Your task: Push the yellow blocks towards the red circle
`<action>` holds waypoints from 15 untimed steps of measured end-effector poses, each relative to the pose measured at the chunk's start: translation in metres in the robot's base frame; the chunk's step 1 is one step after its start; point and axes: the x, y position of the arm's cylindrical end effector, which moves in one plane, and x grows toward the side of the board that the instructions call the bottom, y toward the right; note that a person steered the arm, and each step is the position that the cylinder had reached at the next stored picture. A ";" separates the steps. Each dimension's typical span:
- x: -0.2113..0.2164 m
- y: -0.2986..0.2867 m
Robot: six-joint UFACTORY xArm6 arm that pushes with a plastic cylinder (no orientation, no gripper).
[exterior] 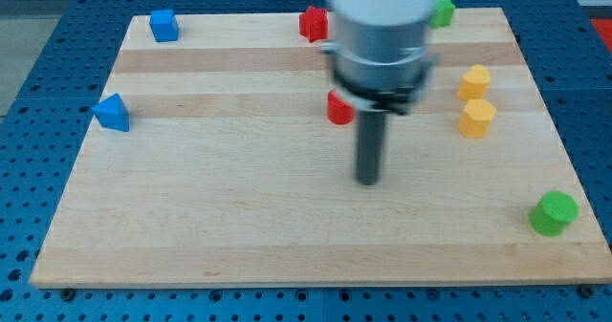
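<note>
Yellow blocks, two of them, sit touching or nearly so near the view's right edge of the wooden board (pixel 239 226): the upper yellow heart-shaped block (pixel 474 81) and the lower yellow hexagonal block (pixel 476 118). The red circle (pixel 339 108) lies left of them, partly hidden behind the arm. My tip (pixel 368 181) is moving fast just over bare wood, below the red circle and well left of the yellows, touching nothing. The blocks look light, rigid and likely to slide easily; pushing means contacting their right faces squarely, or they may spin off.
</note>
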 end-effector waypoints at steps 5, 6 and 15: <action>-0.139 0.123; -0.121 0.086; -0.011 0.017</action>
